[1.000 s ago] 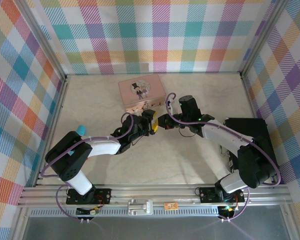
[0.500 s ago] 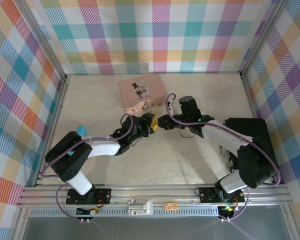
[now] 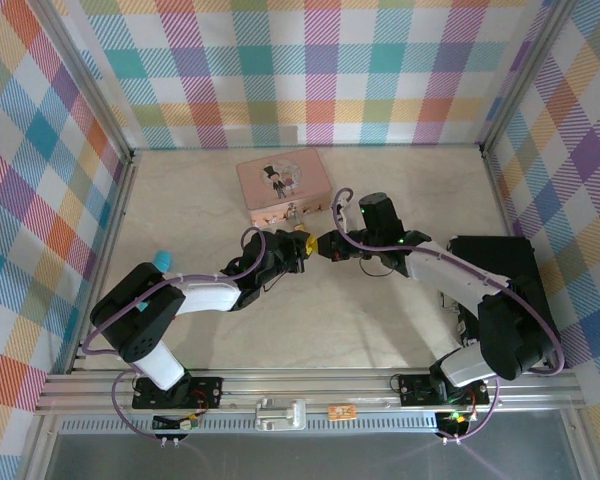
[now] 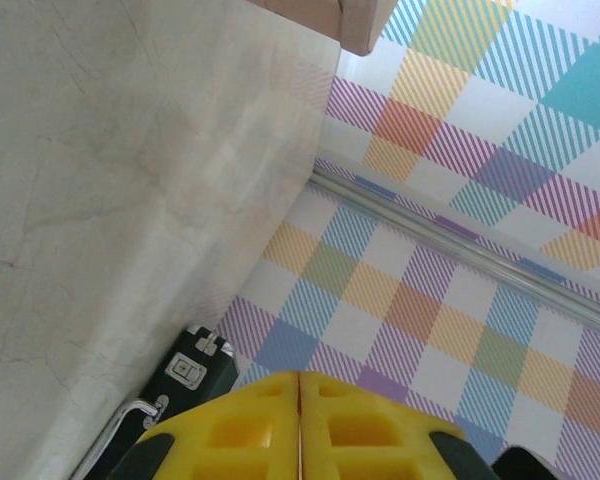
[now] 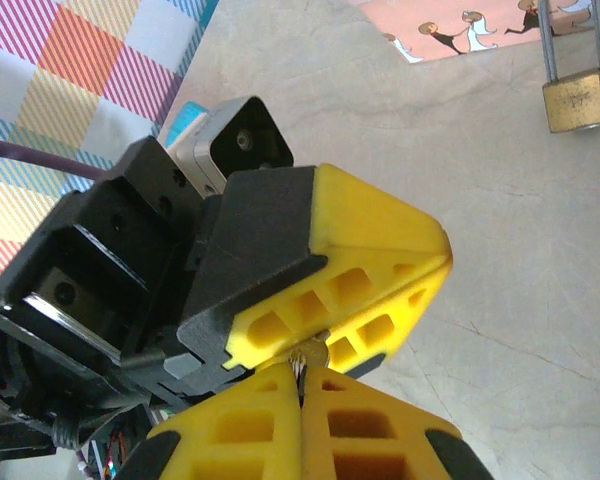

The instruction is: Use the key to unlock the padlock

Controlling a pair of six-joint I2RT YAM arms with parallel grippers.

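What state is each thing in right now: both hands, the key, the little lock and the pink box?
Left hand, shut, tips against the key; grip unclear.
Right hand, shut on the key.
Key, pinched at the right hand's tips, not in the padlock.
Padlock, shut, both shackle legs in its body.
Tin, lid closed.

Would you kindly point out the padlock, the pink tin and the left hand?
padlock [image 5: 580,103]: right wrist view, on its brass body.
pink tin [image 3: 283,183]: top view, on its lid.
left hand [image 4: 300,388]: left wrist view, seam between its shut fingertips.
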